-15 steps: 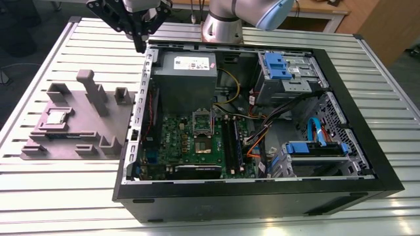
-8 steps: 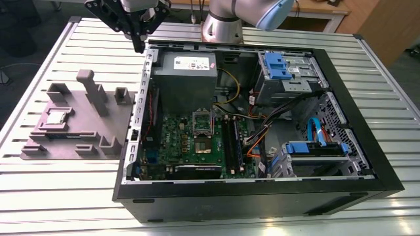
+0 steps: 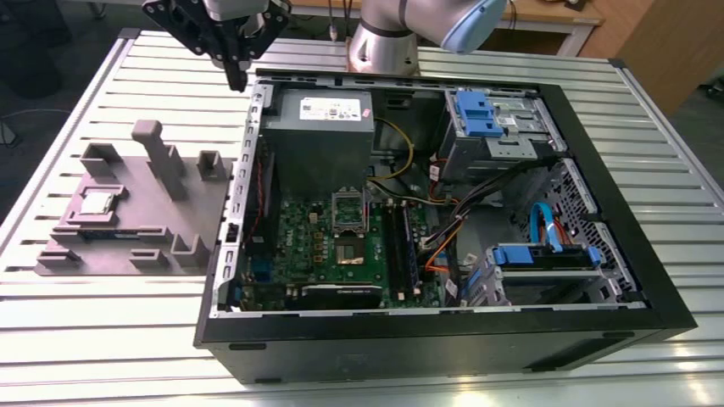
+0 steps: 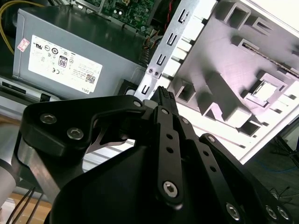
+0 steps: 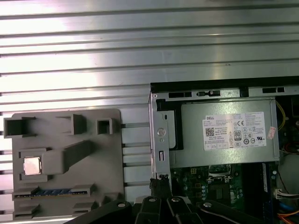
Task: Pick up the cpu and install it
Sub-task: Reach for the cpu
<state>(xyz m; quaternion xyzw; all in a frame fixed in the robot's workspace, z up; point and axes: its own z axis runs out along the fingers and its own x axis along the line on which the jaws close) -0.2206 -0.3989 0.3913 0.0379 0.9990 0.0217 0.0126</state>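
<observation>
While the gripper [image 3: 236, 80] hangs by the rim of the open PC case [image 3: 453, 343], the cpu [image 3: 97, 202] sits in its tray pocket.
Fingers are pressed together with nothing in them, and the grey fixture tray [image 3: 142, 222] just beside the case holds a RAM stick [image 5: 53, 192] too.

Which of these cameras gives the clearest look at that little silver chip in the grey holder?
The first wrist view: it looks straight down on the cpu, a clear square seated in the grey holder. The exterior view shows the chip at a slant from the side. The second wrist view shows it washed out by glare.
</observation>
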